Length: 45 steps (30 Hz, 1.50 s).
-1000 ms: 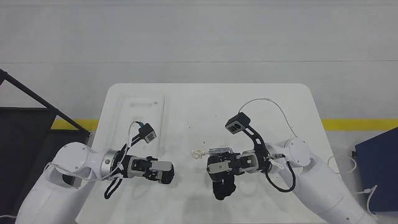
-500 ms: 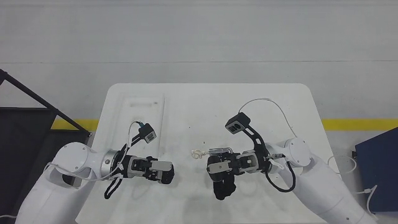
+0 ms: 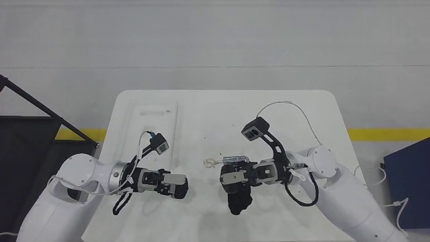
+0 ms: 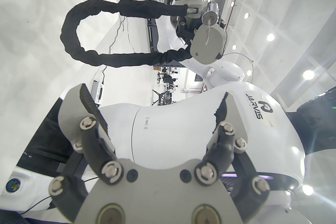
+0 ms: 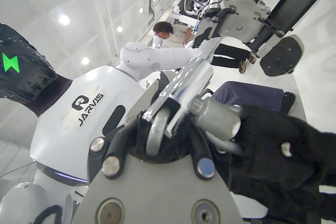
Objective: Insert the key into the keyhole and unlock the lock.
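My right gripper (image 3: 233, 175) is shut on the lock (image 3: 234, 159), a chrome cylinder (image 5: 187, 83) with a black sleeved cable loop (image 4: 78, 33) hanging toward the table's front edge (image 3: 236, 202). In the left wrist view the keyhole face (image 4: 209, 16) points at me, and a silver key (image 4: 208, 31) sticks out of it. From above, the key (image 3: 211, 164) juts toward my left arm. My left gripper (image 3: 179, 187) sits a short way off to the left, open and holding nothing, with its black pads (image 4: 90, 104) spread wide.
A flat white tray (image 3: 156, 122) lies at the back left of the white table (image 3: 295, 117). A thin white cable (image 3: 289, 109) arcs over the right arm. A black framed object stands on the floor left of the table.
My right gripper has edged slightly left and away from the front edge, carrying the lock and key closer to the left gripper. The left arm has not moved.
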Available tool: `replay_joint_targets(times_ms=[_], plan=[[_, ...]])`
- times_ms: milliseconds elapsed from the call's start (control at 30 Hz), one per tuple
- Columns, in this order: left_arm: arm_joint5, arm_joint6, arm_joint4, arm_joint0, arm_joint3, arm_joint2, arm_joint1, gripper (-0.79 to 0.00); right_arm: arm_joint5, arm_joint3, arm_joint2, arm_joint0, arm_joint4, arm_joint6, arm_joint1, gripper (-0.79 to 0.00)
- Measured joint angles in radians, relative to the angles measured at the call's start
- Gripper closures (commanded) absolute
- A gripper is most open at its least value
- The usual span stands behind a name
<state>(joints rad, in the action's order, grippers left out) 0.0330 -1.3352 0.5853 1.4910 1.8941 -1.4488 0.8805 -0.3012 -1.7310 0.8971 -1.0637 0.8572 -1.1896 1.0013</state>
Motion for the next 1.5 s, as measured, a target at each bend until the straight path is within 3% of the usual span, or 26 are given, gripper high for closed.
replay_joint_targets(times_ms=[367,700,1000,1333,1500], plan=[[0.0,0.0,0.0,0.0,0.0,0.0,0.0,-0.785,0.029,0.007,0.005,0.037,0.007,-0.01,0.02,0.0],[0.0,0.0,0.0,0.0,0.0,0.0,0.0,-0.785,0.027,0.07,-0.06,0.035,0.002,-0.024,0.049,0.0],[0.0,0.0,0.0,0.0,0.0,0.0,0.0,-0.785,0.005,0.135,-0.162,0.082,0.018,-0.024,0.1,0.0],[0.0,0.001,0.0,0.0,0.0,0.0,0.0,-0.785,0.006,0.136,-0.164,0.083,0.018,-0.025,0.1,0.0],[-0.017,0.057,0.012,0.015,0.009,-0.004,0.002,-0.785,0.006,0.136,-0.164,0.083,0.018,-0.025,0.1,0.0]])
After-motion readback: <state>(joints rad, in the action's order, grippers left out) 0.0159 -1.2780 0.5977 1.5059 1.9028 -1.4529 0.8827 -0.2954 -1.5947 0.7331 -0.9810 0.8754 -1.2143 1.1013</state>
